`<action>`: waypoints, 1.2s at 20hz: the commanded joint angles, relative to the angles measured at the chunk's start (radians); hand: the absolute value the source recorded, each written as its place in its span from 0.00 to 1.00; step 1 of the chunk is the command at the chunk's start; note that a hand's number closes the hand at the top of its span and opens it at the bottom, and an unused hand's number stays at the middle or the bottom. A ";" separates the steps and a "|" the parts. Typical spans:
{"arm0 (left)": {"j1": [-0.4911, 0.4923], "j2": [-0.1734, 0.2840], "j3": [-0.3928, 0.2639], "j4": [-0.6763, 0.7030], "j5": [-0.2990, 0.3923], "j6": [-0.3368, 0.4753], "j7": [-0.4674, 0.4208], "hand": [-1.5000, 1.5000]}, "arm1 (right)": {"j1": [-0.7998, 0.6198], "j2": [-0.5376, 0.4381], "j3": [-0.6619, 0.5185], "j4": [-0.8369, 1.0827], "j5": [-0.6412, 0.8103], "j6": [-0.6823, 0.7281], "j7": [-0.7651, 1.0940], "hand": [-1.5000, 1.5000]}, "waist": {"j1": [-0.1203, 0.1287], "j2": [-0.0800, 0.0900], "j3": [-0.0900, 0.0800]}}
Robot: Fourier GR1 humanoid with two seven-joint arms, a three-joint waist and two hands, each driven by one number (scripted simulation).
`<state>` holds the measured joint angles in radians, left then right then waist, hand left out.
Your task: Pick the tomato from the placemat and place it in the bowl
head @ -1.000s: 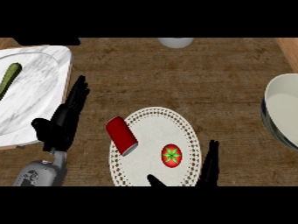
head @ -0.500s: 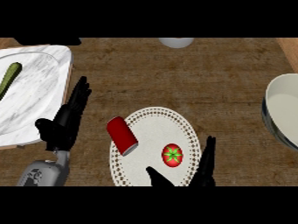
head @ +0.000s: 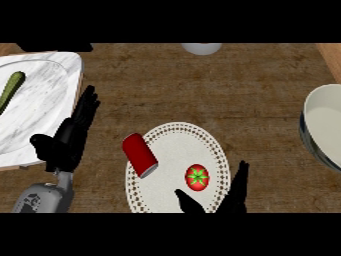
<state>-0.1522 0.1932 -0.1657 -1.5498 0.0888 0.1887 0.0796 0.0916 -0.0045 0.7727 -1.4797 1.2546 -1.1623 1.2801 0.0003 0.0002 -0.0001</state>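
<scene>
Tomato (head: 196,177) sits on the white round placemat (head: 174,145), in its lower right part, stem star facing up and free of any grip. Just to its left a red can (head: 140,155) lies on its side on the same mat, near the tomato but not touching it.

The right hand (head: 230,192) comes in from the lower edge with fingers straight and spread wide from the thumb, holding nothing. The fingers stand just right of the tomato and the thumb just below it, so the hand looks set to close around the fruit from the lower right (the side away from the can). That approach seems sensible, since the can blocks the left side.

The left hand (head: 68,137) hovers open above the wooden counter (head: 225,85) and the right edge of the marble board (head: 36,90), which carries a cucumber (head: 5,95); it holds nothing and seems parked out of the way.

The bowl (head: 335,127) sits at the right edge of the view, well apart from the placemat and partly cut off by the frame. Between mat and bowl the counter shows bare wood, so a lifted tomato would likely have an unobstructed path rightward. The bowl's near rim is the 1 edge to clear. A pale round object (head: 202,48) at the top edge lies far from that route.
</scene>
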 commanded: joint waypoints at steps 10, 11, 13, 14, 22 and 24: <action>0.033 -0.014 0.004 -0.040 -0.011 -0.030 0.013 0.50 | -0.226 0.004 0.068 0.215 -0.150 0.039 0.137 1.00 | 0.016 0.000 0.001; 0.004 -0.033 -0.004 -0.018 -0.048 -0.001 0.014 0.50 | -0.185 0.004 0.096 0.214 -0.157 0.030 0.089 1.00 | 0.008 0.000 0.000; 0.015 -0.010 0.023 -0.004 -0.011 -0.043 -0.008 0.50 | -0.301 0.004 0.103 0.267 -0.148 0.091 0.168 1.00 | 0.016 0.001 0.000; 0.024 -0.004 0.043 -0.007 -0.009 -0.054 -0.010 0.50 | -0.243 0.004 0.123 0.240 -0.126 0.059 0.144 1.00 | 0.006 0.000 0.000; 0.026 -0.036 0.030 0.035 -0.049 -0.049 -0.057 0.50 | -0.327 0.004 0.201 0.331 -0.170 -0.084 0.205 1.00 | 0.010 0.000 0.000; 0.024 -0.050 0.015 0.005 -0.055 -0.038 -0.029 0.50 | -0.339 -0.064 0.267 0.160 -0.331 0.012 -0.010 1.00 | 0.010 0.001 0.001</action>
<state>-0.1420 0.1561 -0.1398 -1.5363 0.0458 0.1498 0.0637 -0.2215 -0.0305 0.9558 -1.2299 1.0343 -1.2022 1.3216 0.0059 -0.0023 -0.0035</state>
